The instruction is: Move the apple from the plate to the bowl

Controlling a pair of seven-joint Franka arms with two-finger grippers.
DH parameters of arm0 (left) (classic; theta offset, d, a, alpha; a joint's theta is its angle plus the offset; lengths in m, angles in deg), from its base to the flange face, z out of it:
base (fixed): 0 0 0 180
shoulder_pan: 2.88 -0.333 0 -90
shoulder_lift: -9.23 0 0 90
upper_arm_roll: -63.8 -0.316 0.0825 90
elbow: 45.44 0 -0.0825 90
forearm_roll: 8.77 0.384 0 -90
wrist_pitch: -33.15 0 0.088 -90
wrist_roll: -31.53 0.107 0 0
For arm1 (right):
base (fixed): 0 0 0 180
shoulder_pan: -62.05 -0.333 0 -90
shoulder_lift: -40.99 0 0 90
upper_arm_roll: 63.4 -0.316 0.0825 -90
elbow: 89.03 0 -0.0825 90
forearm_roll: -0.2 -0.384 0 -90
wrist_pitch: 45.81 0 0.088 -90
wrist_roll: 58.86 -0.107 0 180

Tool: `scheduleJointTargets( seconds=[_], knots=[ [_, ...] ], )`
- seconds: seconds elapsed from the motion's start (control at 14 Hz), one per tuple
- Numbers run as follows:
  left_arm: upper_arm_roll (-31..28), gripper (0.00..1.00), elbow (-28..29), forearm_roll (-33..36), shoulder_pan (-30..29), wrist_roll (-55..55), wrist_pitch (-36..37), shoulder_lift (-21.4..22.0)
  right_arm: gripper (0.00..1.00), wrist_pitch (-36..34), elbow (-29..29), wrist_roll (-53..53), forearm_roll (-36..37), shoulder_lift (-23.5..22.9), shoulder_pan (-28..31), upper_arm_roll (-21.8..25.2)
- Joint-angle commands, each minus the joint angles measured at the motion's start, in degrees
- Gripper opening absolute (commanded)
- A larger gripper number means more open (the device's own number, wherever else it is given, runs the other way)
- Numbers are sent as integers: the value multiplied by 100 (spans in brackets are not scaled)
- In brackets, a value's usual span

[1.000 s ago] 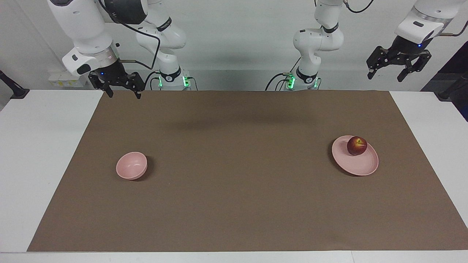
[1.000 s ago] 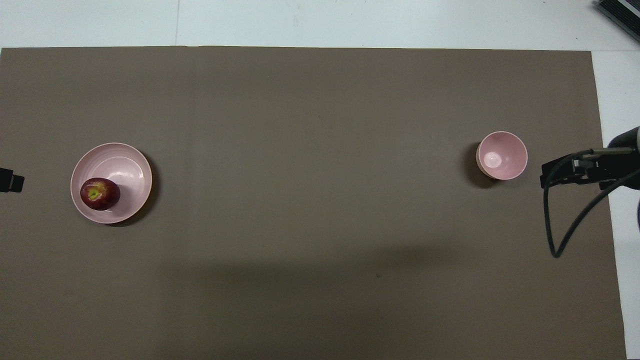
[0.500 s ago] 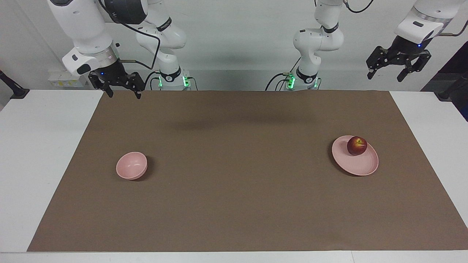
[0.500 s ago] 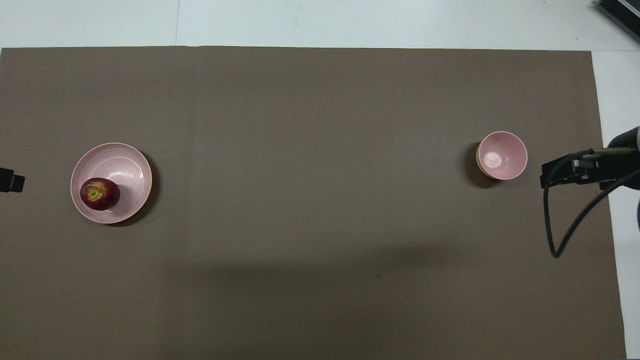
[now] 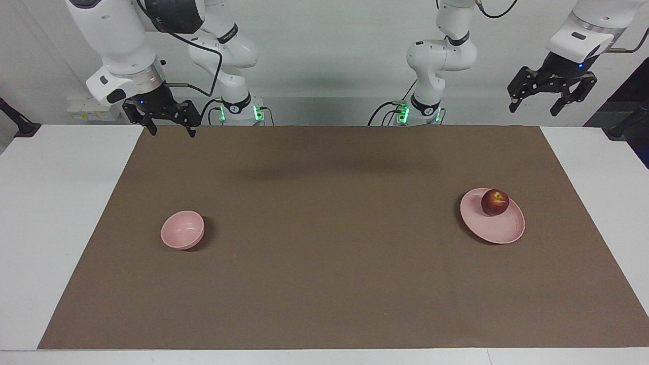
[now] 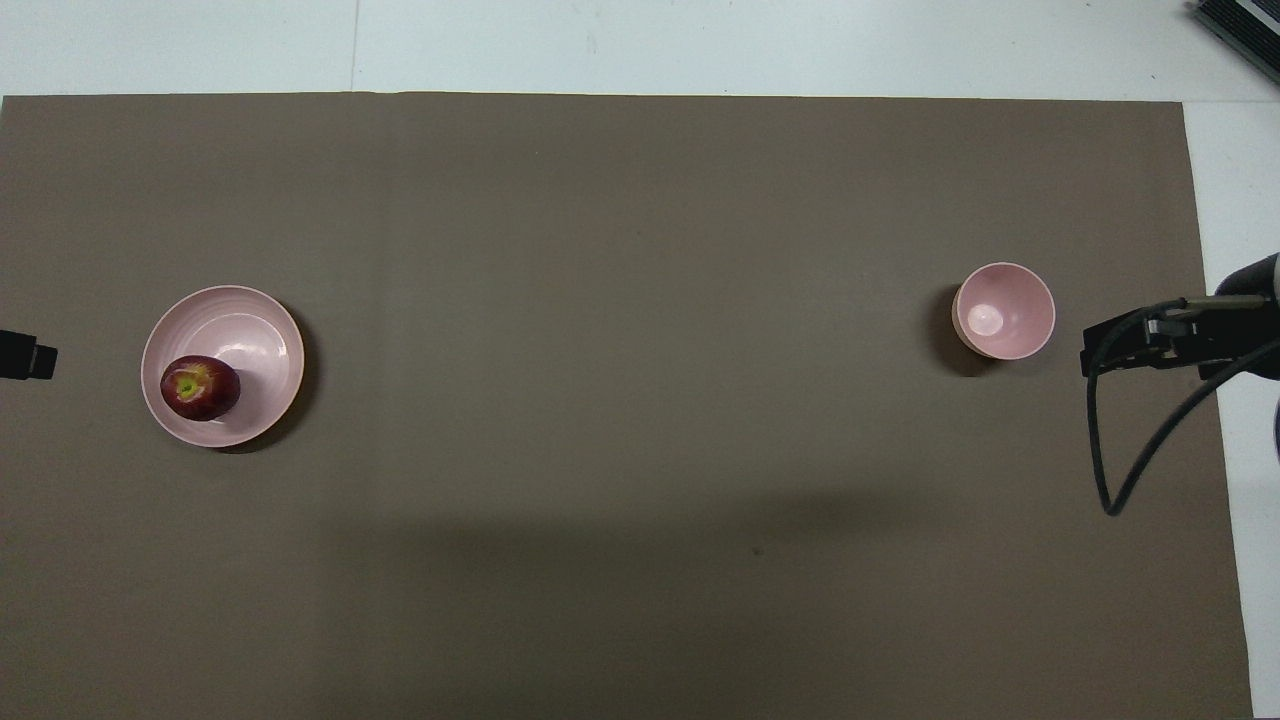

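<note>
Brown mat [image 5: 324,263], apple [image 6: 200,388] stem-end up

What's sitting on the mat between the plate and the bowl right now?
Nothing. Between the plate holding the apple and the bowl, only bare brown mat shows, clearest in the overhead view.

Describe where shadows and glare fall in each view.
Overhead view: a dark shadow hugs the plate and bowl; a bright glare spot sits inside the bowl. Facing view: a soft shadow band crosses the brown mat near the robots.
</note>
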Motion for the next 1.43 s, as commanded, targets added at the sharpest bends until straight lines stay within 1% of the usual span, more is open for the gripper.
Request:
scheduleJointTargets(
  seconds=[0.0,0.21,0.36,0.57,0.71,0.93,1.0,1.29,1.36],
  knots=[
    [-10,100,629,-78,-51,34,-526,190,100,-10,-4,160,-131,57,6,36],
    [-28,100,1183,-78,-191,331,-983,190,100,-10,-4,160,-131,57,6,35],
    [-28,100,1771,-78,-262,508,-1536,190,100,-10,-4,160,-122,57,6,44],
    [-28,100,2483,-78,-481,692,-2345,181,100,-10,-4,160,-122,57,6,35],
    [-28,100,2818,-78,-578,737,-2811,120,100,-10,-4,160,-131,57,6,36],
    [-28,100,3336,-78,-718,850,-3698,-55,100,-10,-4,160,-122,57,6,44],
    [-28,100,3469,-78,-745,903,-3866,-91,100,-10,-4,160,-122,57,6,44],
    [-28,100,3865,-78,-798,913,-4604,-459,100,-10,-4,160,-122,57,6,44],
    [-28,100,3892,-78,-789,904,-4763,-582,100,-10,-13,160,-122,57,6,44]
  ],
)
